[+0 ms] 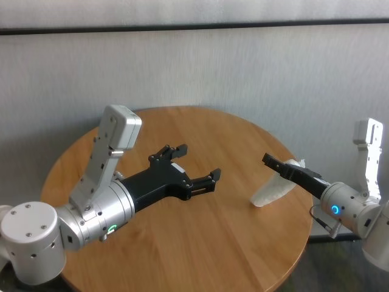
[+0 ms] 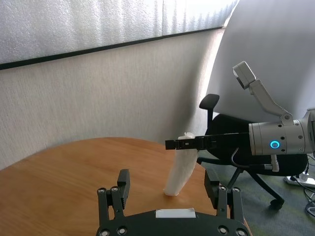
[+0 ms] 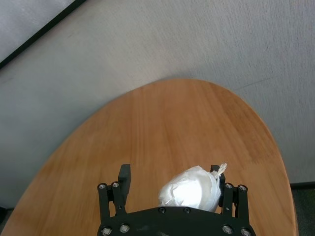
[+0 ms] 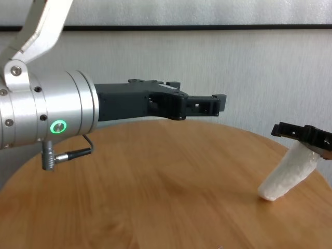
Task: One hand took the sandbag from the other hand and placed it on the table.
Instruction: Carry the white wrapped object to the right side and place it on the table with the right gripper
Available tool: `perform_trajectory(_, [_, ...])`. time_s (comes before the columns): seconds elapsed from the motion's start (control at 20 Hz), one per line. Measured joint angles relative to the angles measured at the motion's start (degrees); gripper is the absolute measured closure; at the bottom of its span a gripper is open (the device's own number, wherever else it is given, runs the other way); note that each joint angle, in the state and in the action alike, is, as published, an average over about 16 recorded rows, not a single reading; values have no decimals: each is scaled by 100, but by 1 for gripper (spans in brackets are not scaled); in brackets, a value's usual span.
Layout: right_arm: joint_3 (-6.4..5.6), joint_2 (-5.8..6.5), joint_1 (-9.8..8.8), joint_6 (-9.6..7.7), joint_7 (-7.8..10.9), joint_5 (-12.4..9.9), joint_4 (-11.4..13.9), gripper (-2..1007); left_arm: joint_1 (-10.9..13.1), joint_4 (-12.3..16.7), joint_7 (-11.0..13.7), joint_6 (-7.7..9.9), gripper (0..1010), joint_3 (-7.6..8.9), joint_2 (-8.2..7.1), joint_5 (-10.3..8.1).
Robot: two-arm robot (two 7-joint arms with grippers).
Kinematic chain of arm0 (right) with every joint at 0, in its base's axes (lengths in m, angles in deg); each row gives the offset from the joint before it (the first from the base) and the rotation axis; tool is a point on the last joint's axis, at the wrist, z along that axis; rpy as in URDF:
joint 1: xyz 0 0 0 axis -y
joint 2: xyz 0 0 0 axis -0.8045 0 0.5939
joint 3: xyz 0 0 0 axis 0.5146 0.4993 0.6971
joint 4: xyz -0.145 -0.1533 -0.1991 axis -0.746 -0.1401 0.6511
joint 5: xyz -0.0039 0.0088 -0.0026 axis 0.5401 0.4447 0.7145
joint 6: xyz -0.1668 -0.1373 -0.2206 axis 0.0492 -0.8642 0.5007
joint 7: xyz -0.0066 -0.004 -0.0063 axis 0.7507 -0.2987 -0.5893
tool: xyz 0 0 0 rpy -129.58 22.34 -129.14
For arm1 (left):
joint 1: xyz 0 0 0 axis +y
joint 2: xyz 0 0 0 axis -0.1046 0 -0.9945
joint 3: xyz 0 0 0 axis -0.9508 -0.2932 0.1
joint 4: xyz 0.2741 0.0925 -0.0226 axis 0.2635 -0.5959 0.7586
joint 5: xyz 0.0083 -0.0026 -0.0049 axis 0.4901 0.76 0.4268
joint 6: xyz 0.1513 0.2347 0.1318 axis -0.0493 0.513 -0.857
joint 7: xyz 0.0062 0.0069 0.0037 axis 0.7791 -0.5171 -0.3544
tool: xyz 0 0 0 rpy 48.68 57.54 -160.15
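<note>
The sandbag (image 1: 273, 190) is a white crinkled pouch that stands tilted, its lower end on the round wooden table (image 1: 200, 243) near the right edge. Its top lies between the fingers of my right gripper (image 1: 270, 161), the blue-ringed one. In the right wrist view that gripper (image 3: 169, 172) is spread wide, with the sandbag (image 3: 192, 189) against one finger and a gap to the other. My left gripper (image 1: 199, 161), green-ringed, is open and empty above the table's middle, well apart from the bag. The left wrist view shows the bag (image 2: 181, 169) under the right gripper (image 2: 182, 143).
A grey wall with a dark rail runs behind the table. A black office chair (image 2: 226, 123) stands on the floor beyond the table's right edge. The table's edge (image 4: 316, 171) lies close to the bag.
</note>
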Motion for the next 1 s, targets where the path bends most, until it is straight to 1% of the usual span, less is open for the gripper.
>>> perform_trajectory(0.2, [22, -8, 41, 26, 24, 74, -19, 4, 0, 0, 0, 0, 10, 0, 0, 0])
perform_trajectory(0.4, [71, -24, 153, 80, 77, 233, -77, 4, 0, 0, 0, 0, 10, 0, 0, 0])
perform_trajectory(0.6, [137, -58, 345, 155, 166, 453, -187, 4, 0, 0, 0, 0, 10, 0, 0, 0])
perform_trajectory(1.0, [285, -185, 827, 299, 413, 922, -480, 4, 0, 0, 0, 0, 10, 0, 0, 0])
